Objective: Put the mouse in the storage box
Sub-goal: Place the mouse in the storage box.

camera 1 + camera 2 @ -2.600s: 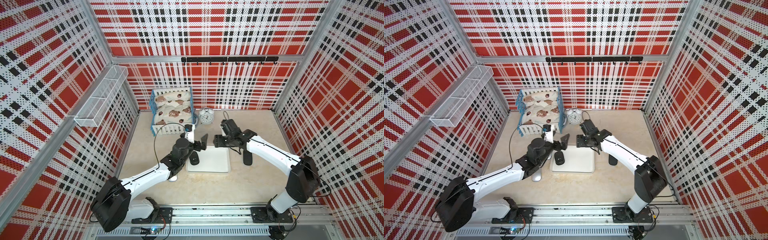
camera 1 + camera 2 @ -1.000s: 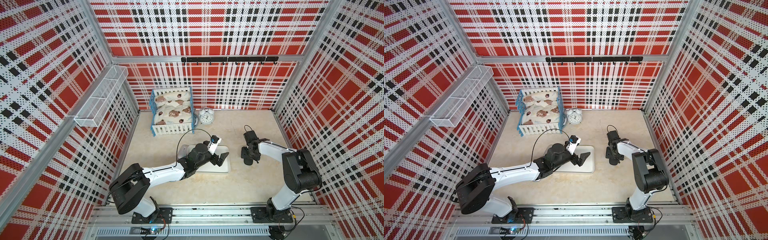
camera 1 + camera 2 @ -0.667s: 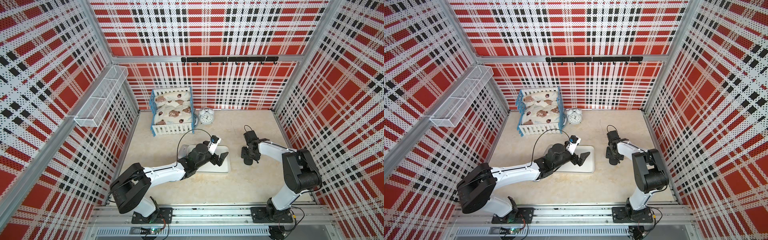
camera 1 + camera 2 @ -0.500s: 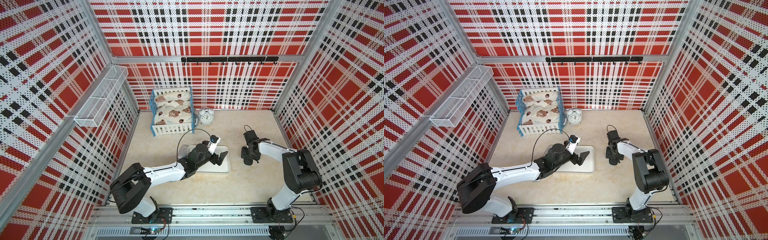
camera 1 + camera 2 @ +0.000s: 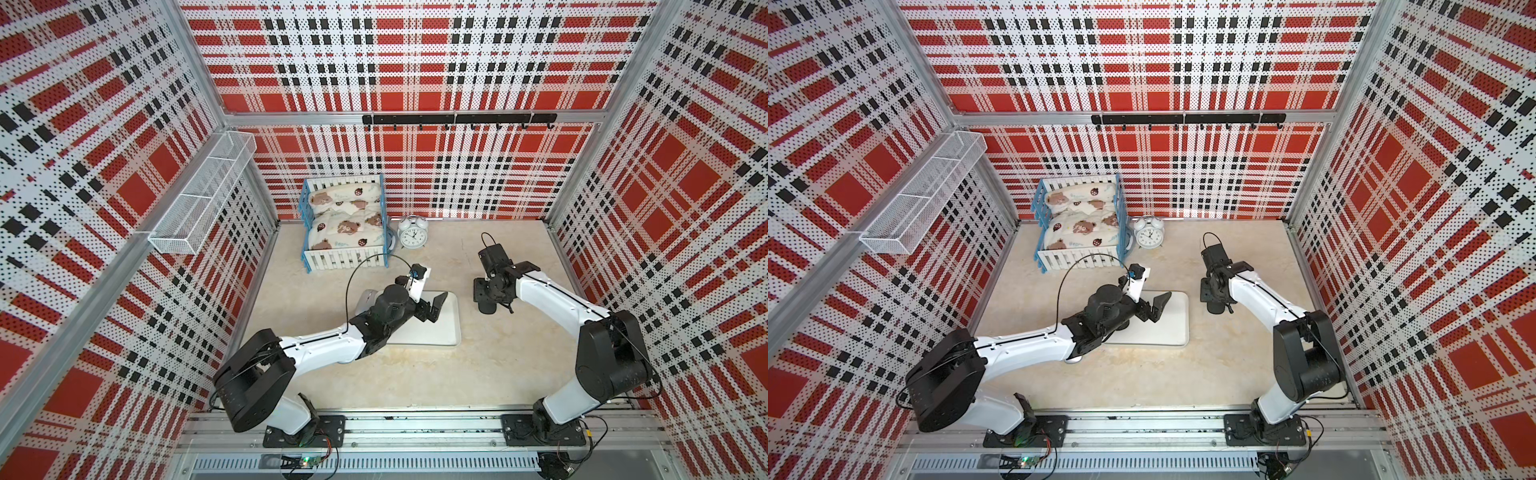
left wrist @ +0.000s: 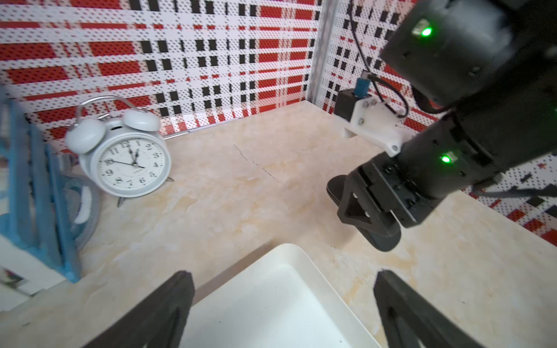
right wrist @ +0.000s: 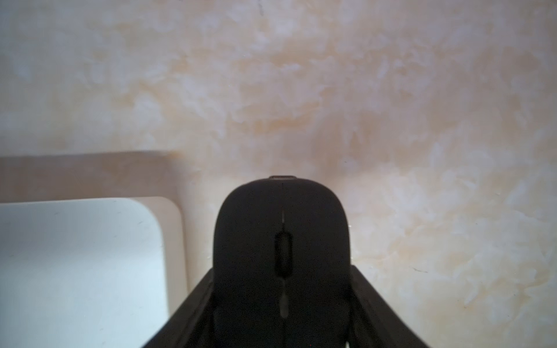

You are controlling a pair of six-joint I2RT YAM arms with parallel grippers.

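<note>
One mouse [image 7: 281, 241], black, matte, rounded

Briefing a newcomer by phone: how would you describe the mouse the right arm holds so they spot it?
Find the white tray in the middle of the tabletop. Just past its right edge, the right pincer is clamped on a mouse: small, black, domed, with a scroll wheel, unlike the flat white tray.
</note>
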